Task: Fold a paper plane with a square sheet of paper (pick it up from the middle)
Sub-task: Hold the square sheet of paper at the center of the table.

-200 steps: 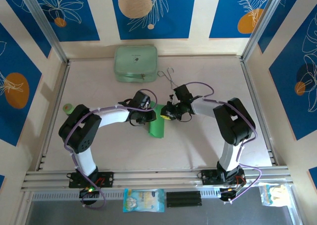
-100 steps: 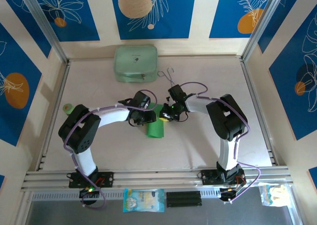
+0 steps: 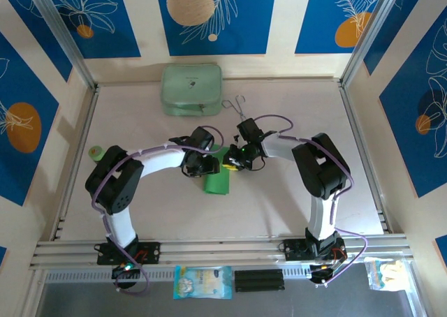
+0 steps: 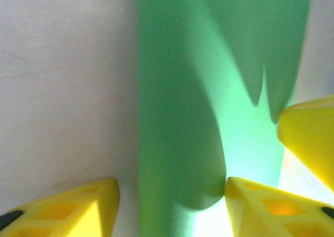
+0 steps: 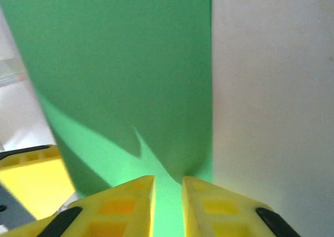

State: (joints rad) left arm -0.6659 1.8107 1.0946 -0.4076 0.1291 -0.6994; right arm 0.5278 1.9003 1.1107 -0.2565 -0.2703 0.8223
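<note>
Green paper (image 3: 217, 184), folded into narrow strip, lying mid-table (image 3: 293, 107). 2 grippers meeting at strip's far end. Left gripper (image 4: 169, 208) standing with fingers apart, straddling strip. Right gripper (image 5: 167, 195) pointing at strip, fingers nearly together, thin gap showing; cannot tell whether pinching paper.

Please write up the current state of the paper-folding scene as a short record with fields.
Paper: green paper, folded narrow, lying on the table
Left gripper: open, fingers either side of the paper
Right gripper: slightly open over the paper
Arms: both meet over the paper at mid-table
Far side: mint case, wire tongs
</note>
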